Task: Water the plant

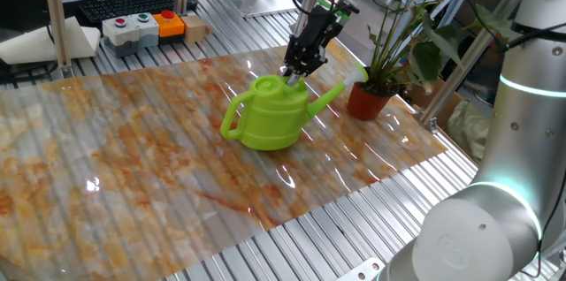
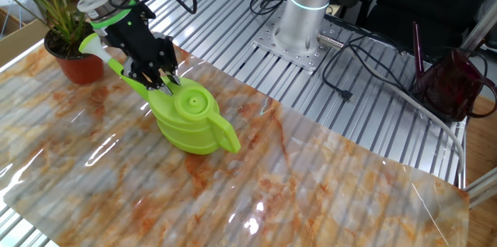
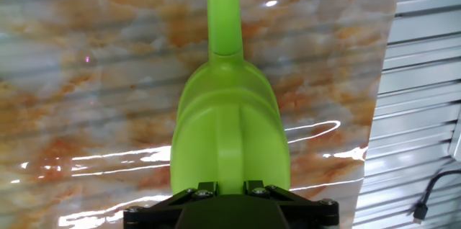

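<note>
Gripping the lime-green watering can (image 1: 270, 115) by its top, near the base of the spout, the gripper (image 1: 295, 71) is clamping narrow onto the plastic; the can is sitting on the marbled sheet (image 1: 133, 157) covering the bench. The spout (image 1: 329, 97) is pointing at the plant (image 1: 393, 38), whose terracotta pot (image 1: 370, 101) is standing just beyond the spout tip, near the sheet's edge.

Judging the step: carrying the can toward the pot and tipping. Doing it well is likely meaning lifting level, bringing the spout mouth over the pot rim, then tilting slowly so nothing is spilling short.

Long leaves and thin stems are leaning over the pot and could be catching the spout or wrist. A button box (image 1: 141, 29) is sitting well away at the far edge; cables (image 2: 349, 84) are trailing behind the arm base.
</note>
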Controlling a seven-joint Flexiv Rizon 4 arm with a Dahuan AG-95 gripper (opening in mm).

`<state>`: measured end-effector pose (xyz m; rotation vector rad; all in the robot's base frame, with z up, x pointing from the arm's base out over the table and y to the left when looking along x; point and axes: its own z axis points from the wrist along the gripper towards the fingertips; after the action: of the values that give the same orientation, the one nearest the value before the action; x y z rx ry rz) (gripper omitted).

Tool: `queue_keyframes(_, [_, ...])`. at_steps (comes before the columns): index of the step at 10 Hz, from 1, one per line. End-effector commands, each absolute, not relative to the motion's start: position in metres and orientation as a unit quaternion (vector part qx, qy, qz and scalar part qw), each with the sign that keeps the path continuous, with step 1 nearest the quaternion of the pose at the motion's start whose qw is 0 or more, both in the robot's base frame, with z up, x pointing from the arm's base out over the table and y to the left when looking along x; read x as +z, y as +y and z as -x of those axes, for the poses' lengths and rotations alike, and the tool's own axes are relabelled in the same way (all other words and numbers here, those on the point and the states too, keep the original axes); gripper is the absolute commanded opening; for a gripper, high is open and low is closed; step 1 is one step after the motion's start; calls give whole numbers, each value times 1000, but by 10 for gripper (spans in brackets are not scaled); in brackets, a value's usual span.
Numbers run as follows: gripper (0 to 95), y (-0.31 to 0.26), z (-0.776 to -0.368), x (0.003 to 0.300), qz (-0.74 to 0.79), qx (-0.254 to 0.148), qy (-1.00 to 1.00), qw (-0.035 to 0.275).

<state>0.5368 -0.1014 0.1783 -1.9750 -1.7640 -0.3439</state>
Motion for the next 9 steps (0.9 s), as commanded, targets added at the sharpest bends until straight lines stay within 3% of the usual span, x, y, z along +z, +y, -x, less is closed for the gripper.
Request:
queue_keyframes(1, [0, -103, -537, 184, 718, -130, -641, 241])
queue_keyframes(9, [0, -103, -535, 189, 715, -136, -631, 268])
